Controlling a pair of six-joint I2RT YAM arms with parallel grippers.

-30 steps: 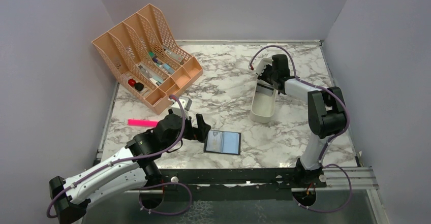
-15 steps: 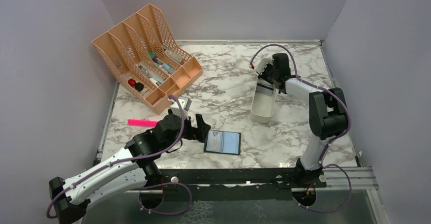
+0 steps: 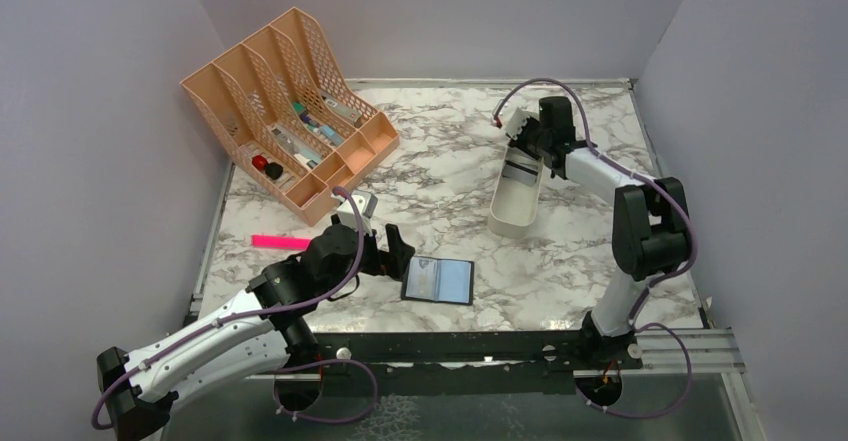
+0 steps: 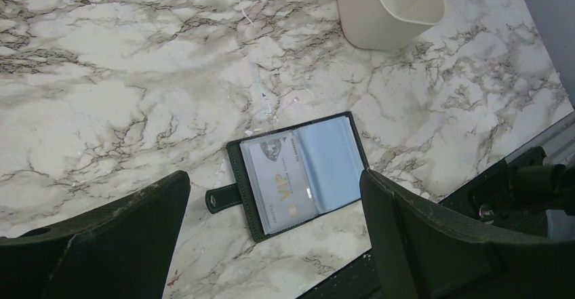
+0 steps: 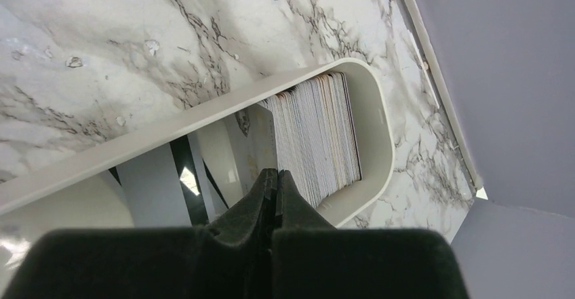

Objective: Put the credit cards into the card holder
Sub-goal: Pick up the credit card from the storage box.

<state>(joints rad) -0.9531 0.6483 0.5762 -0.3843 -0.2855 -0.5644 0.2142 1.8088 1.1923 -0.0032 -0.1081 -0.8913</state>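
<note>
The credit cards (image 5: 319, 136) stand on edge as a packed stack at the far end of a white oblong bin (image 5: 380, 129); the gripper hides them in the top view (image 3: 522, 169). A loose grey and black card (image 5: 159, 194) leans inside the bin. My right gripper (image 5: 274, 175) is shut, its tips inside the bin at the near face of the stack; a card's edge shows between them. It reaches in from the bin's right side. The dark green card holder (image 4: 298, 173) lies open with a VIP card in its left sleeve. My left gripper (image 4: 274, 185) hangs wide open above it.
A peach mesh organiser (image 3: 290, 101) with small items stands at the back left. A pink marker (image 3: 280, 242) lies left of the left arm. The white bin (image 3: 505, 223) lies right of centre. Grey walls close in the table on three sides.
My right gripper has risen a little, and the bin has shifted slightly with it. The left arm and the card holder have not moved.
</note>
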